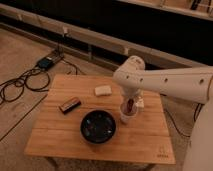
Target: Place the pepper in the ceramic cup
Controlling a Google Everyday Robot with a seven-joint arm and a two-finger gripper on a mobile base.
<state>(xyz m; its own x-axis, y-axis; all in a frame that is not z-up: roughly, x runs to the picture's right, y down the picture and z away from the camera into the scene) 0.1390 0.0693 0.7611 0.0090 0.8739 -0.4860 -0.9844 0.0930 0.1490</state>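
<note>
The white ceramic cup (127,117) stands on the wooden table (60,137), right of centre. My gripper (130,106) reaches down from the white arm on the right and sits directly over the cup's mouth. It is starting to open around the small dark red pepper (130,104), which hangs upright with its lower end at the cup's rim. The gripper hides the inside of the cup.
A wide black bowl (98,126) sits just left of the cup. A pale beige block (103,90) lies behind it and a dark flat bar (69,105) to the left. A small white item (140,102) lies just behind the cup. Cables and a box (47,62) lie on the floor.
</note>
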